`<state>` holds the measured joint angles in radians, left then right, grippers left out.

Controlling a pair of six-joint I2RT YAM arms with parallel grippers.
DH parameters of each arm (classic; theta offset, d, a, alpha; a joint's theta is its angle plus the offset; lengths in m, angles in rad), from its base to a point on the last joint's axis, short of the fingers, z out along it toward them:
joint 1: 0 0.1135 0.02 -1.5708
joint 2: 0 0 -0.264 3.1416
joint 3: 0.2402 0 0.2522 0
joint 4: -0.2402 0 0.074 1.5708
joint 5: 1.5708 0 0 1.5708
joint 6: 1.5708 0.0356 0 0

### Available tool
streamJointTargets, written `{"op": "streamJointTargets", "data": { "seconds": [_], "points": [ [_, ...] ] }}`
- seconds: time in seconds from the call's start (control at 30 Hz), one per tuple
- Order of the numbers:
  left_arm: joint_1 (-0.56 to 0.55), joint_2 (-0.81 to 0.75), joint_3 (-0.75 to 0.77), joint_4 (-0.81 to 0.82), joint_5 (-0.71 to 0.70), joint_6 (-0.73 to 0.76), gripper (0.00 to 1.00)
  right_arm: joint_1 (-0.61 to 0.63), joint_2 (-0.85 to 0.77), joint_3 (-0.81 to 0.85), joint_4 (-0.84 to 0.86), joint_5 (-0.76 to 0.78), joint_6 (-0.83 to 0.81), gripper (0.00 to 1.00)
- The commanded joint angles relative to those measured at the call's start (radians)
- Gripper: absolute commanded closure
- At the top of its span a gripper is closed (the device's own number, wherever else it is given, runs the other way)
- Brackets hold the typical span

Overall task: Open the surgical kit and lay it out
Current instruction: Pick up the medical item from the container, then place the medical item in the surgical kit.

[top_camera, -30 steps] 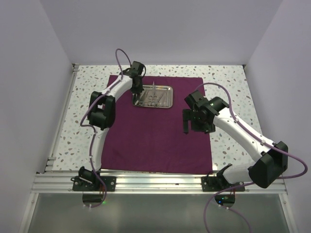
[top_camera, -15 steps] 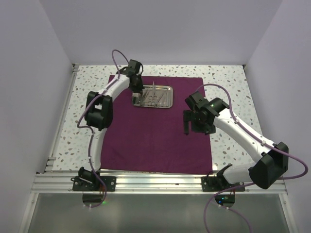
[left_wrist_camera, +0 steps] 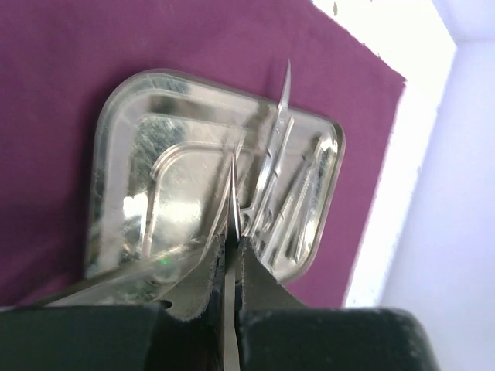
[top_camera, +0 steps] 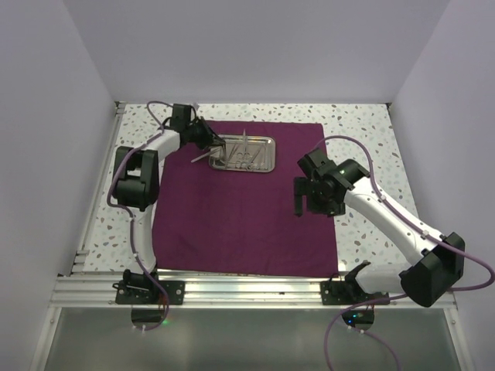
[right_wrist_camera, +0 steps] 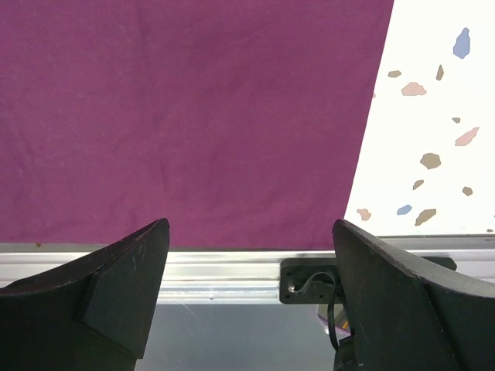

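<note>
The purple cloth (top_camera: 232, 224) lies flat on the speckled desk (top_camera: 363, 131), with strips of desk showing on either side. The steel tray (top_camera: 246, 154) sits near the cloth's far edge. The left arm reaches far forward, its left gripper (left_wrist_camera: 230, 251) clenched on slim tweezers (left_wrist_camera: 233, 182) over the tray's left end. The right gripper (right_wrist_camera: 249, 228), spread wide, hangs over the cloth's right edge, well apart from the tray.

Counter: white flat counter (top_camera: 363, 124) with coloured speckles.
Directly on it: dark purple-maroon rectangular cloth wrap (top_camera: 232, 224), spread flat.
Cloth's near edge: against silver metal rail (top_camera: 247, 287).
</note>
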<state>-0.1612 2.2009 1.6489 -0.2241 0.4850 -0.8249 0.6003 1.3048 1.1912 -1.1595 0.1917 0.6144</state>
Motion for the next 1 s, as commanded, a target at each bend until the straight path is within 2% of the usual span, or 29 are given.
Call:
{"op": "streamJointTargets", "data": {
  "seconds": [0.0,0.23,0.3,0.37,0.43,0.5,0.53,0.6,0.7,0.83,0.97],
  "points": [
    [0.005,0.003,-0.083,0.277,0.249,-0.170,1.00,0.000,-0.032,-0.005,-0.014,0.006,0.016,0.10],
    [-0.009,-0.038,-0.086,0.367,0.285,-0.148,1.00,0.000,-0.041,-0.021,-0.005,0.002,0.025,0.10],
    [-0.018,-0.079,-0.031,0.286,0.252,-0.045,1.00,0.000,-0.044,-0.027,0.003,-0.001,0.025,0.10],
    [-0.027,-0.105,0.043,0.093,0.206,0.106,1.00,0.000,-0.045,-0.035,0.009,-0.001,0.025,0.10],
    [-0.047,-0.162,0.058,-0.019,0.091,0.196,1.00,0.000,-0.045,-0.039,0.014,0.002,0.019,0.10],
    [-0.070,-0.248,-0.001,-0.112,-0.020,0.273,1.00,-0.002,-0.044,-0.036,0.018,0.020,0.018,0.09],
    [-0.081,-0.282,-0.079,-0.141,-0.058,0.286,1.00,-0.002,-0.039,-0.032,0.020,0.026,0.013,0.05],
    [-0.119,-0.389,-0.170,-0.168,-0.184,0.316,1.00,0.000,-0.033,-0.012,0.020,0.049,0.012,0.01],
    [-0.174,-0.543,-0.384,-0.187,-0.340,0.317,1.00,-0.002,-0.006,0.027,0.018,0.058,-0.001,0.02],
    [-0.219,-0.725,-0.702,-0.152,-0.454,0.291,1.00,-0.004,0.031,0.070,0.011,0.057,-0.022,0.01],
    [-0.259,-0.854,-0.886,-0.146,-0.480,0.228,1.00,-0.004,0.036,0.073,0.015,0.064,-0.053,0.02]
  ]
}}
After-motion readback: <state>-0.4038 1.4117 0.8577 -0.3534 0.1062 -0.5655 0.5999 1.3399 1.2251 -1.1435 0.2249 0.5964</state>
